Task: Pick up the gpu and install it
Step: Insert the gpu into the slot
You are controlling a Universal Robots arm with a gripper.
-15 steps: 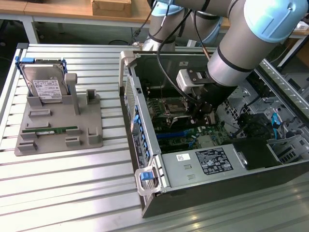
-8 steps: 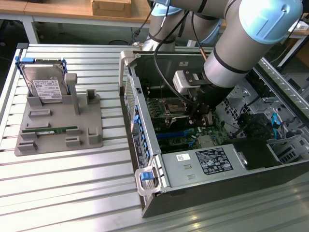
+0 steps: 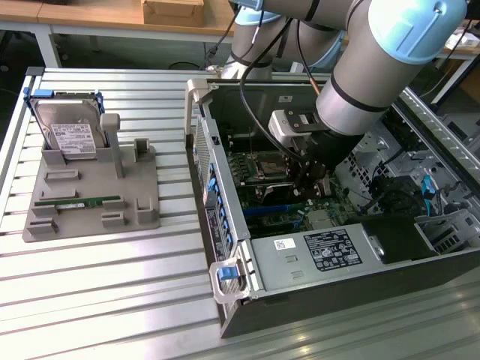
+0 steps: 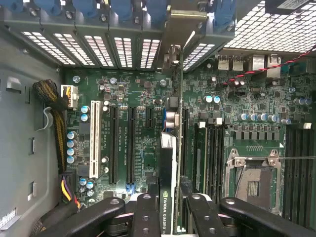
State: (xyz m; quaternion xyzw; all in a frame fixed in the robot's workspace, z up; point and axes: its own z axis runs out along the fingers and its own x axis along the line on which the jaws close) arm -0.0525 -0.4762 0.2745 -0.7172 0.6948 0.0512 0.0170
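While black gripper [image 4: 171, 210] pinches thin dark gpu [image 4: 166, 195] edge-on, green slotted motherboard [image 4: 148, 158] lies beneath.

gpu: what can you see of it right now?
The gpu shows edge-on in the wrist view: a thin dark card with a strip reading NVIDIA QUADRO and a silver bracket at its far end. The hand grips it from both sides, upright over the motherboard slots. I cannot tell whether it is seated.
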